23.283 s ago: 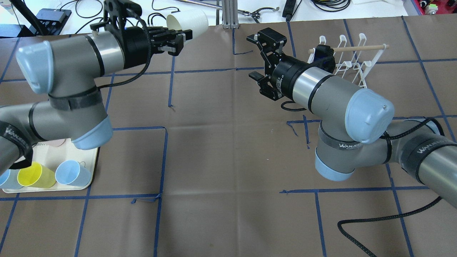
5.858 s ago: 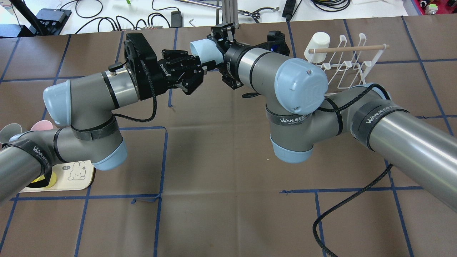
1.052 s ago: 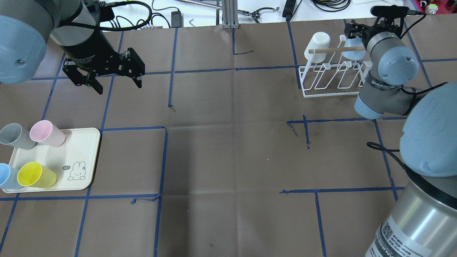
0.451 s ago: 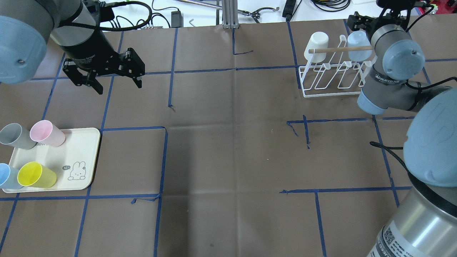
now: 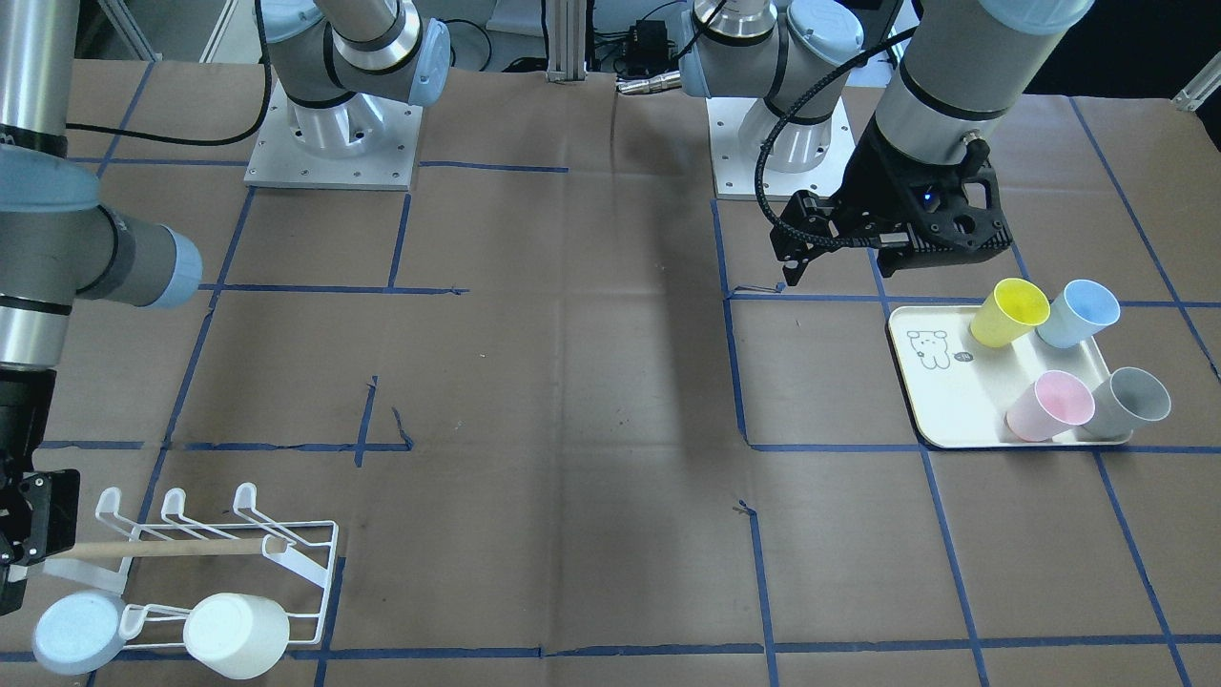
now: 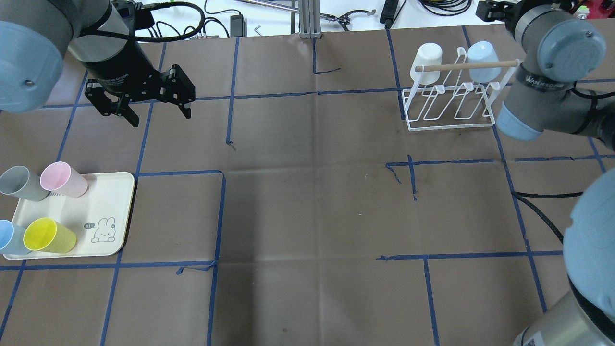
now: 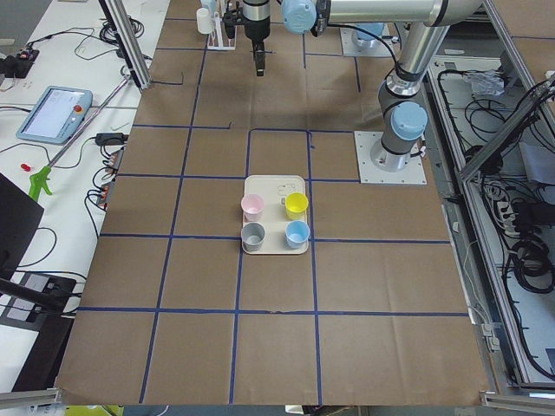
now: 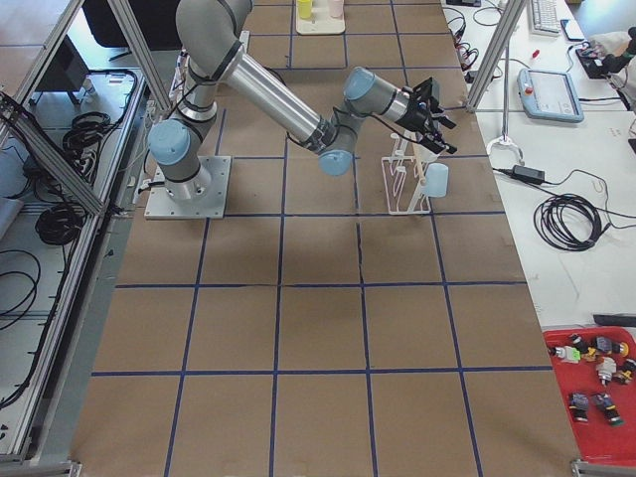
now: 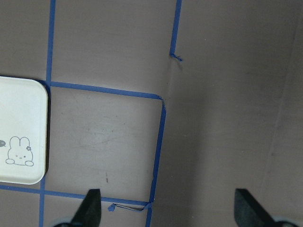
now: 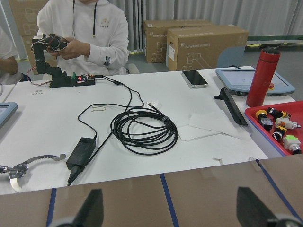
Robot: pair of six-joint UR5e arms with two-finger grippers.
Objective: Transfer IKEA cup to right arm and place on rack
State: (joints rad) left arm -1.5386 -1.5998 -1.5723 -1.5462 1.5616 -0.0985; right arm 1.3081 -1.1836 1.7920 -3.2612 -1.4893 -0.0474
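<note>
The pale blue IKEA cup (image 6: 480, 55) hangs upside down on a far prong of the white wire rack (image 6: 451, 113), beside a white cup (image 6: 426, 55). The cup also shows in the front view (image 5: 74, 630). My right gripper (image 10: 168, 210) is open and empty; its wrist view looks over the table's far edge. It hovers just beyond the rack at the far right (image 6: 492, 8), apart from the cup. My left gripper (image 6: 144, 108) is open and empty, above the table at the far left; it also shows in its wrist view (image 9: 170, 208).
A cream tray (image 6: 103, 202) at the near left holds grey (image 6: 19, 182), pink (image 6: 62, 179), blue (image 6: 8, 238) and yellow (image 6: 48, 235) cups. A wooden dowel (image 6: 466, 66) crosses the rack. A black cable (image 6: 543, 211) lies at the right.
My right arm has drawn back from the rack toward the table's far right corner, leaving the pale blue cup on the prong. My left arm has moved to the far left.
</note>
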